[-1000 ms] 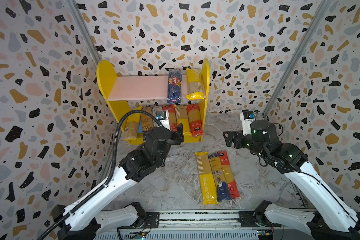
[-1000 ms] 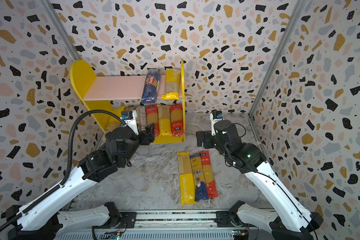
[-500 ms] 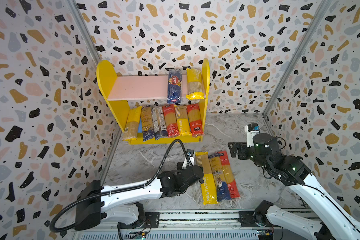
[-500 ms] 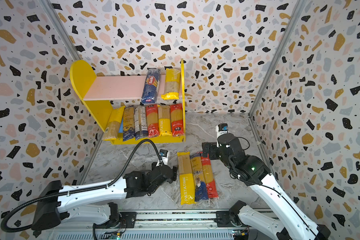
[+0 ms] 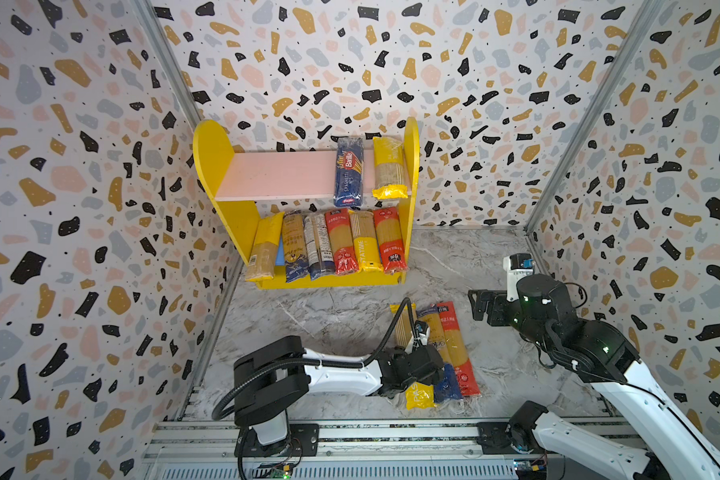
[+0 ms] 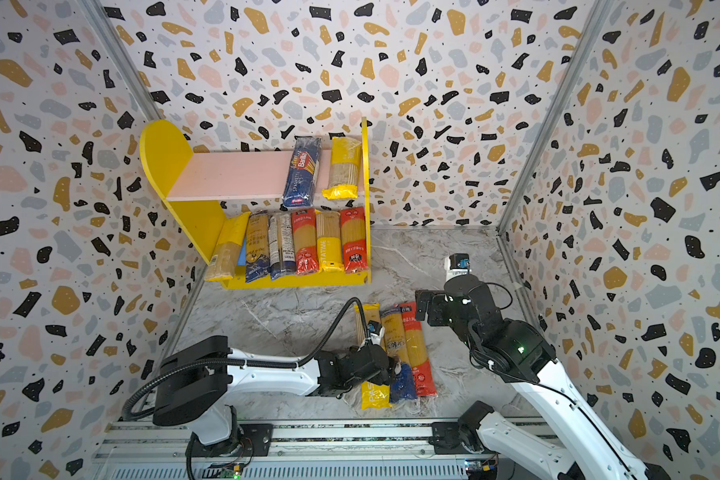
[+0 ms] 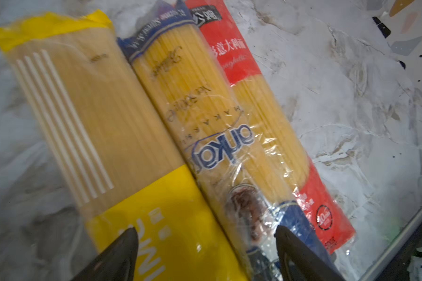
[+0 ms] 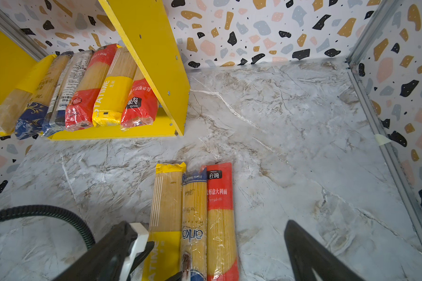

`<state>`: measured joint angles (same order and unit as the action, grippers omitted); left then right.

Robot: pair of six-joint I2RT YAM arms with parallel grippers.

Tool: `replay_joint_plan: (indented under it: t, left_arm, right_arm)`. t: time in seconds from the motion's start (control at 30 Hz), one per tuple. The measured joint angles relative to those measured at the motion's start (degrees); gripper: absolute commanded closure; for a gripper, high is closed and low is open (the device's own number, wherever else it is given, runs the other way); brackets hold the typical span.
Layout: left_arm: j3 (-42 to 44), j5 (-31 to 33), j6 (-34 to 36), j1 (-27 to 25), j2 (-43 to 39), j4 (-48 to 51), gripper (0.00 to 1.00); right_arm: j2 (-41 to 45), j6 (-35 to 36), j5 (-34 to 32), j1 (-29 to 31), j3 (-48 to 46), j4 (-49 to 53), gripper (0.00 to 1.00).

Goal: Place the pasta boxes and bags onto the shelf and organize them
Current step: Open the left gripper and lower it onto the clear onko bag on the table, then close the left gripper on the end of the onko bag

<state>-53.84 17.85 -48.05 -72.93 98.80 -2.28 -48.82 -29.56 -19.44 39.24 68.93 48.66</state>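
Since a second ago the left arm has swung away from the shelf [image 5: 213, 158], upper middle of both top views, down to three spaghetti packs lying side by side on the marble desk [image 5: 350, 307] at lower centre. The left claw [image 7: 205, 245] hovers over the near ends of the yellow pack [image 5: 402, 328] and the blue pack [image 5: 433, 332], fingers apart, holding nothing. The right claw [image 5: 476, 305], right of centre, is also spread and empty, near the red pack [image 5: 454, 345]. Six packs fill the shelf's lower tier; two sit at the right of its pink board. The packs look light, stiff along their length, with slick film and brittle noodles. A gentle pinch across the narrow width near the middle seems safest.
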Motion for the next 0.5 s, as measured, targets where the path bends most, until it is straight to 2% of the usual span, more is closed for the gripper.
replay_joint_plan:
  t: [0.17,0.5]
  left_arm:
    - [-1.01,-3.96,-0.09,0.0,3.06,-3.21,0.12]
    - [-3.96,-6.47,-0.66,0.0,7.72,-6.36,0.12]
  right_arm:
    - [0.66,-0.98,-0.55,0.0,-0.17,0.42,0.01]
    - [0.83,-1.27,-0.74,0.0,-2.01,0.11,0.01]
